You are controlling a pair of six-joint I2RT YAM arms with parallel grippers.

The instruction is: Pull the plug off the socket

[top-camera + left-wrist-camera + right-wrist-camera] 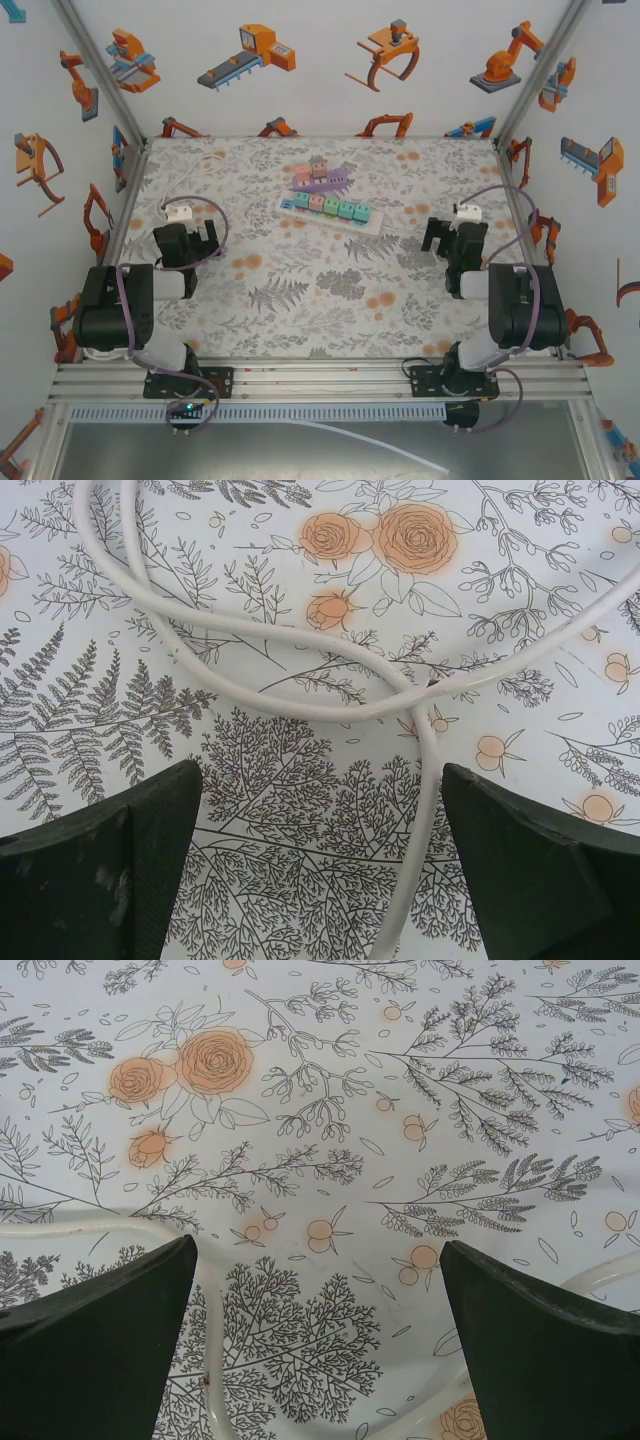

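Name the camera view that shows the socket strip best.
Top external: the socket strip lies whole, mid-scene, with coloured blocks along it. The left wrist view gives a looping white cable. The right wrist view gives stretches of white cable, possibly the strip's cord.

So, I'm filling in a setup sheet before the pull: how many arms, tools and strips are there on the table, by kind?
Arms: 2 (left arm, right arm)
Tools: 2 (left tool, right tool, both open)
Strips: 2 (white strip, purple strip)
Total: 6
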